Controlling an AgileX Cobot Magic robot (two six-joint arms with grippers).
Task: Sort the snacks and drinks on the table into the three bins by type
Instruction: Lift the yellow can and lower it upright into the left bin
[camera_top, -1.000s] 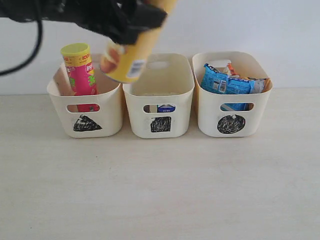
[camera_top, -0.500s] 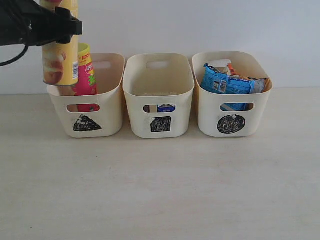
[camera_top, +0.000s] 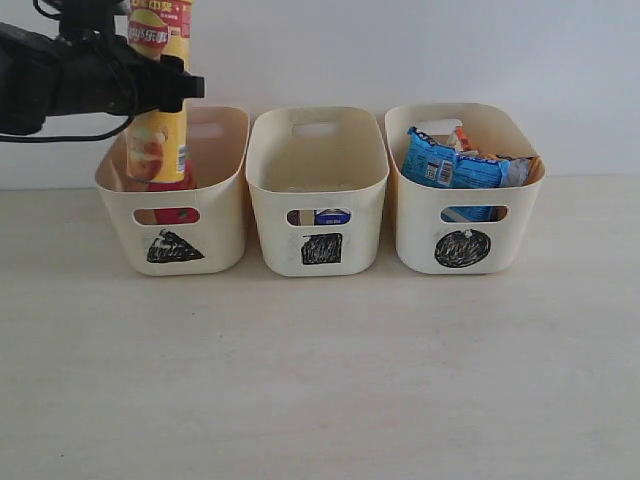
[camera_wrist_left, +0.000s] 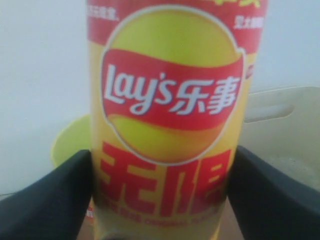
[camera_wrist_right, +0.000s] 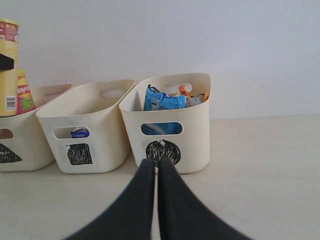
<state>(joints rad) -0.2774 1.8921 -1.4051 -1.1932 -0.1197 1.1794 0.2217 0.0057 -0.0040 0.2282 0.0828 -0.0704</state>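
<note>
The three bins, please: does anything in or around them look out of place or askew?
Nothing stands out. The left gripper holds the yellow-red tube upright, its base inside the triangle bin; a carton sits in the square bin and bags in the circle bin.

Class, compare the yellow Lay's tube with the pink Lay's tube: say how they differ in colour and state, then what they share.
Colour: the yellow Lay's tube is yellow and red; the pink Lay's tube is pink. State: the left tool grips the yellow one, its base near the triangle bin's rim; the pink one sits free, deeper in that bin. Shared: both carry the Lay's logo.
</note>
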